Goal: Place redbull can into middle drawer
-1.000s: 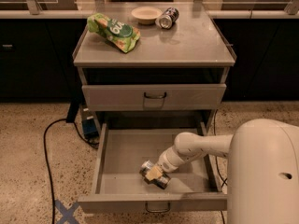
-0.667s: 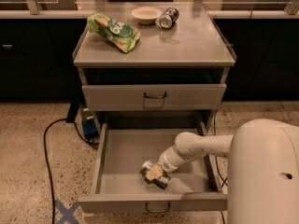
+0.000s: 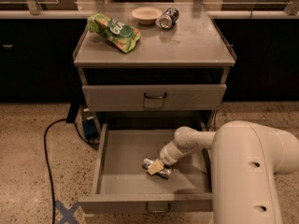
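Observation:
The middle drawer is pulled wide open at the bottom of the grey cabinet. The redbull can, slim and silver-grey, lies on its side on the drawer floor, near the middle. My gripper reaches down into the drawer from the right and sits right over the can's middle, touching or almost touching it. My white arm stretches from my body at the lower right across the drawer's right side.
The upper drawer is closed. On the cabinet top lie a green chip bag, a small bowl and a darker can on its side. A black cable and a blue tape cross lie on the floor at left.

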`<control>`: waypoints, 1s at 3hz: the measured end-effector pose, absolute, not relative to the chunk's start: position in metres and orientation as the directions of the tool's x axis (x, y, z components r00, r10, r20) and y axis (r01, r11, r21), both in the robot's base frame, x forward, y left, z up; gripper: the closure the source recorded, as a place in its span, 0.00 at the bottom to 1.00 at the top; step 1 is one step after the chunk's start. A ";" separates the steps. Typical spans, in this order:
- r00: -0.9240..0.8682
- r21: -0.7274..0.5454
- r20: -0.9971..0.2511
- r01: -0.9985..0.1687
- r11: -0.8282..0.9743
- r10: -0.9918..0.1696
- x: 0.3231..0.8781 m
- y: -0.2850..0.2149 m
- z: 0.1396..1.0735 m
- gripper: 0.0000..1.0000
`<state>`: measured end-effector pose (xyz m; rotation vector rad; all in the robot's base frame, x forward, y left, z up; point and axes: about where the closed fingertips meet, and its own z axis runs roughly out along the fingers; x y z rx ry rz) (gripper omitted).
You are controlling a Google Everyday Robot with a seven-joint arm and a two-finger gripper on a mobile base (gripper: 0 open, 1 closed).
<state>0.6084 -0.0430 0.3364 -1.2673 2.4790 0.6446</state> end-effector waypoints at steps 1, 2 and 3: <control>-0.575 0.259 -0.439 -0.817 0.515 -0.691 0.608 -0.043 0.340 1.00; -0.575 0.259 -0.439 -0.817 0.515 -0.691 0.608 -0.043 0.340 0.81; -0.575 0.259 -0.439 -0.817 0.515 -0.691 0.608 -0.043 0.340 0.58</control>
